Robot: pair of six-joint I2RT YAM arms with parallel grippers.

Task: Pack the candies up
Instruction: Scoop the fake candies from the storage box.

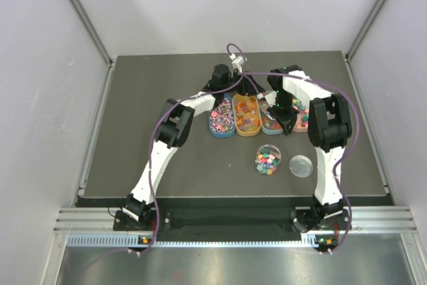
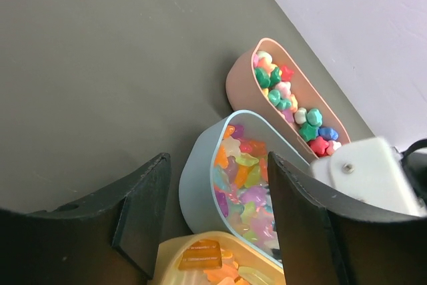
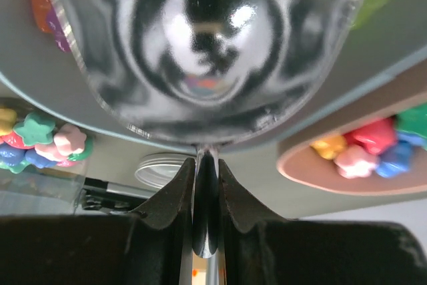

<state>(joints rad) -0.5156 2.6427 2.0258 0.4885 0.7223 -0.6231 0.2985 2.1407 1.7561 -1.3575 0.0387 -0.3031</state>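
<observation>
**Left gripper** (image 2: 219,188): it is hanging released, jaws standing wide with nothing between them. It is positioned beyond the clear jar (image 1: 268,162) and to its left, above the trays.

**Candies** (image 2: 243,188): they are lying sorted in four oval trays lined up on the jar's far side.
- Furthest left of the jar, the dark blue tray (image 1: 221,135) is holding pink-black-white bits (image 1: 221,119).
- Next, the yellow tray (image 1: 247,134) is holding orange-yellow gummies (image 1: 247,118).
- Directly behind the jar, the light blue tray (image 2: 193,185) is holding the rainbow gummies.
- Behind and to the right of the jar, the pink tray (image 2: 240,85) is holding pastel stars (image 2: 293,101).
- A mixed portion is already sitting inside the jar.

**Right gripper** (image 3: 205,171): it is clenching the thin handle of the silver scoop (image 3: 207,51). The bowl is reaching away from the jar over the light blue tray. Whether the bowl is carrying anything cannot be told.

**Lid** (image 1: 301,165): it is lying off, just right of the jar.

**Handling, as judged:**
- The pieces are looking light, loose and far too small for the fingers to pinch one at a time.
- The gummies are probably soft and tacky, so they may be clinging together or to the metal.
- The glossy stars are likely hard and prone to rolling off a tilted bowl.
- The sound hold is therefore on the scoop handle, as now, with the bowl kept level on the way to the jar.
- The jar looks rigid and light, so it may skid if knocked.
</observation>
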